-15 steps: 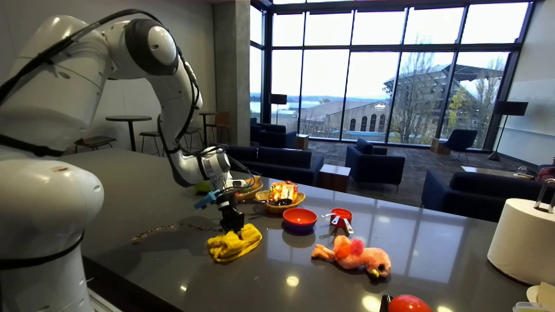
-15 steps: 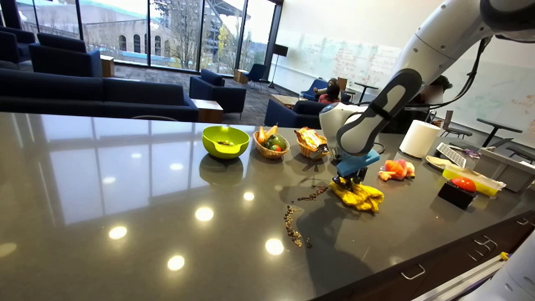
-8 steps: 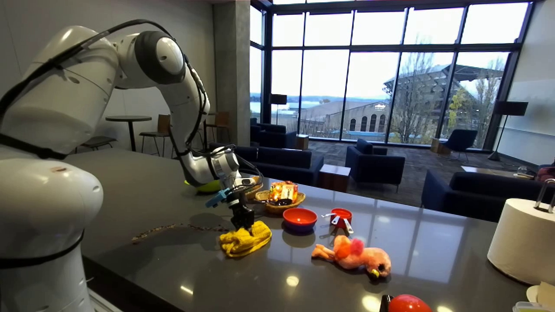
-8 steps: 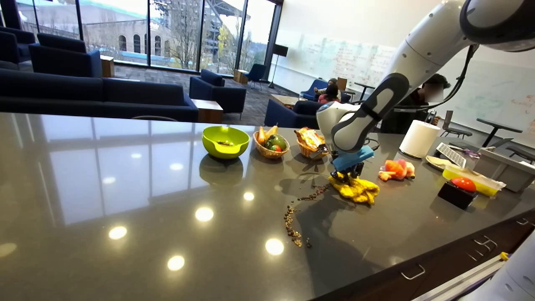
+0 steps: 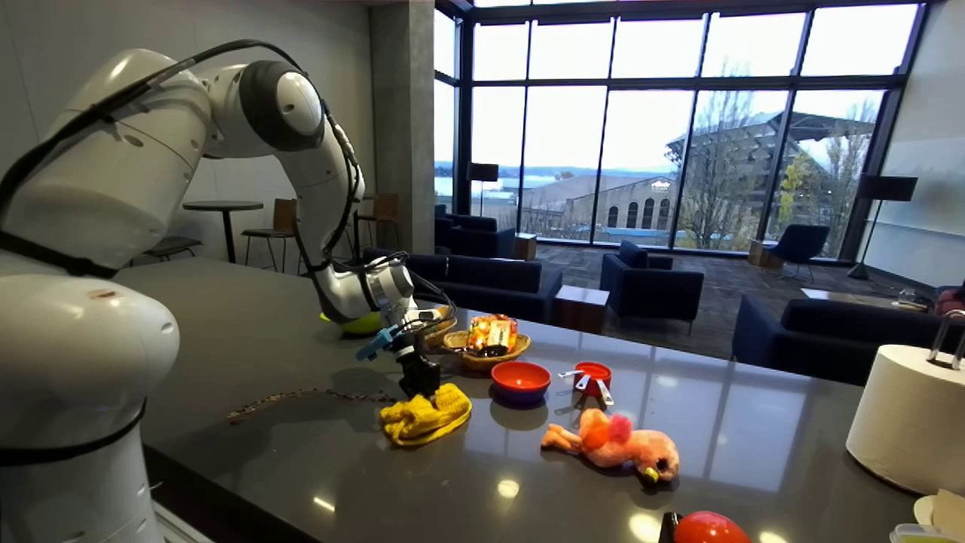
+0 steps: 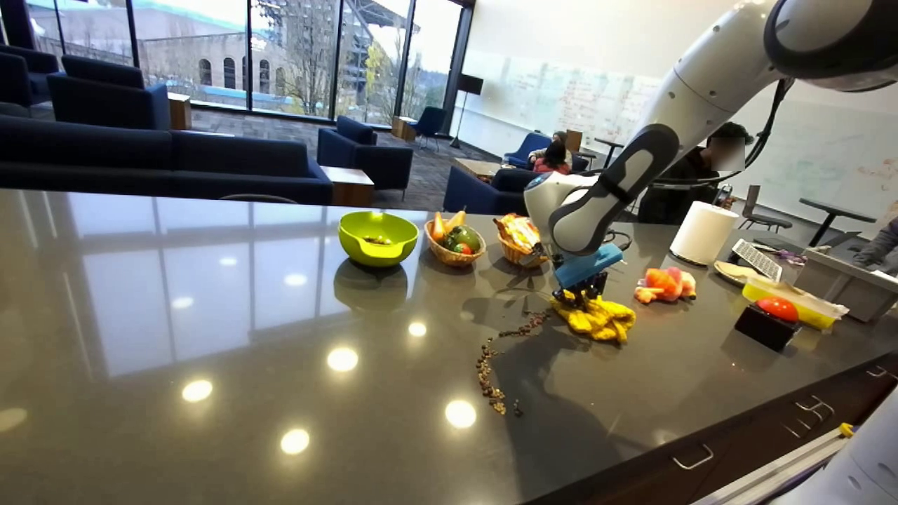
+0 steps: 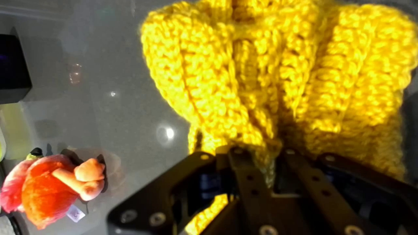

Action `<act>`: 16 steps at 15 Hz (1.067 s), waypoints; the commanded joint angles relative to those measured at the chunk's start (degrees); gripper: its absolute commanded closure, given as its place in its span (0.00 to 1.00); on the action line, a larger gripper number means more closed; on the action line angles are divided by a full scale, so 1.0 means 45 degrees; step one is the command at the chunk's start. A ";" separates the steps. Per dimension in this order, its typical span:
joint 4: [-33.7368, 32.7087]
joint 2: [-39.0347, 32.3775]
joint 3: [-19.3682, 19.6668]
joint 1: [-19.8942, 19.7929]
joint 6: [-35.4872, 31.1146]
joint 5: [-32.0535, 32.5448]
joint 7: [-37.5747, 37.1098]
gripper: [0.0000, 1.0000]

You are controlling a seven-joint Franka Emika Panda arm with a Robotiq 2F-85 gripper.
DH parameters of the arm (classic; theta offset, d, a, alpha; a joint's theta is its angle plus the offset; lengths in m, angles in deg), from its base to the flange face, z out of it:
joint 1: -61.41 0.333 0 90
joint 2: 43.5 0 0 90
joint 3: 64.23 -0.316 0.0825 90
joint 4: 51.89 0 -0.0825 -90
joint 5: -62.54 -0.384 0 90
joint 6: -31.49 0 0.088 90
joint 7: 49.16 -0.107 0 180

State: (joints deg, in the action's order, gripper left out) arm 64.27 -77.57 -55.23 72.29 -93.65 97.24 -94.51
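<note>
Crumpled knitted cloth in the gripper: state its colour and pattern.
The crumpled knitted cloth is plain yellow with ribbed texture, clearest in the wrist view.

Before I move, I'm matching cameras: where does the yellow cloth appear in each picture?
In an exterior view: yellow cloth, lower half, just left of centre.
In an exterior view: yellow cloth, right of centre, slightly below middle.
Wrist view: yellow cloth, large, top centre to right.
Shared landmark: plush bird, in all three views.

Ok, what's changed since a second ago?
The yellow cloth and the tool gripping it shifted together, rightward and slightly up in an exterior view, toward the red-and-purple bowl. Nothing was visibly picked up or released. The bowl, pink plush toy and paper towel roll stayed put.
</note>
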 commanded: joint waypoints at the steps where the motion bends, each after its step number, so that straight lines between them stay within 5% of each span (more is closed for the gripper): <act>1: 0.0072 -0.0859 -0.0838 -0.0096 -0.0675 -0.0821 0.0036 0.96; 16: -0.0557 -0.0854 -0.3112 0.0335 -0.0483 -0.6023 0.2241 0.96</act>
State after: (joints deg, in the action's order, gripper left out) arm 61.91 -76.27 -66.56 73.62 -89.24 76.66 -86.89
